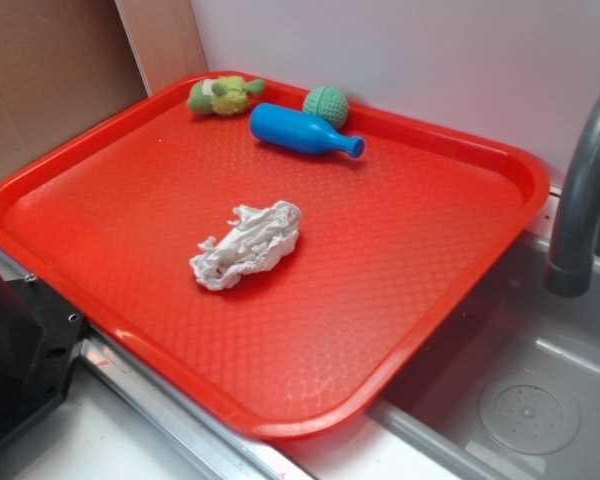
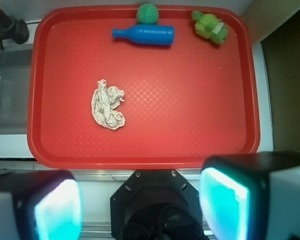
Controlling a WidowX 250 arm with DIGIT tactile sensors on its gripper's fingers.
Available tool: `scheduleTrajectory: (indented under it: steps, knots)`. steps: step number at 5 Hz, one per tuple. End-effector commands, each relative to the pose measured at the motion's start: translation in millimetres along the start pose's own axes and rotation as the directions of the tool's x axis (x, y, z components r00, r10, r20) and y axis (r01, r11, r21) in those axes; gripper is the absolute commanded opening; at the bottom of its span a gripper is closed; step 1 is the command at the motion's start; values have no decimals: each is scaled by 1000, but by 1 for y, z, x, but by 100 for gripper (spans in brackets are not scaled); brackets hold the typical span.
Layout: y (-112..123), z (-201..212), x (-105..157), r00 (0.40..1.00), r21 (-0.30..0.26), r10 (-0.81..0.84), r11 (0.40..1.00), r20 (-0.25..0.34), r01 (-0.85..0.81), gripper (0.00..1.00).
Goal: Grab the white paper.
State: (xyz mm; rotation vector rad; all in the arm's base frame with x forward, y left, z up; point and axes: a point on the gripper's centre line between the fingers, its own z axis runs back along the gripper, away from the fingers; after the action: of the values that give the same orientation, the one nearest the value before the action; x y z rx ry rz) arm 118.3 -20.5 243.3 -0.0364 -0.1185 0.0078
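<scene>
The white paper (image 1: pixel 247 245) is a crumpled oblong wad lying near the middle of the red tray (image 1: pixel 130 150). In the wrist view the paper (image 2: pixel 108 105) lies left of the tray's (image 2: pixel 190 125) centre. My gripper (image 2: pixel 140 207) is open and empty, high above the tray's near edge, its two pads (image 2: pixel 222 202) wide apart. The paper is far ahead of the jaws and a little to the left. The gripper's fingers do not show in the exterior view.
A blue bottle (image 1: pixel 302 130) lies on its side at the tray's far edge, with a green ball (image 1: pixel 326 104) and a green plush toy (image 1: pixel 223 96) beside it. A grey sink (image 1: pixel 520 380) with a faucet (image 1: pixel 580 190) sits right of the tray. The robot's black base (image 1: pixel 20 350) is at lower left.
</scene>
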Motion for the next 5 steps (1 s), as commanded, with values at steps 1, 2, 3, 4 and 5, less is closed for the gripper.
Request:
scheduleTrajectory:
  steps: [1, 2, 3, 4, 5]
  knots:
    - [0, 0, 0, 1000, 0, 0, 1000, 0, 0, 100]
    - [-11, -54, 23, 982, 8, 186, 983, 25, -186, 100]
    - [-46, -107, 49, 982, -58, 185, 981, 30, -183, 100]
    - [-65, -159, 61, 1000, -90, -16, 996, 25, 18, 100]
    - [-73, -211, 60, 996, -70, -86, 994, -34, 84, 100]
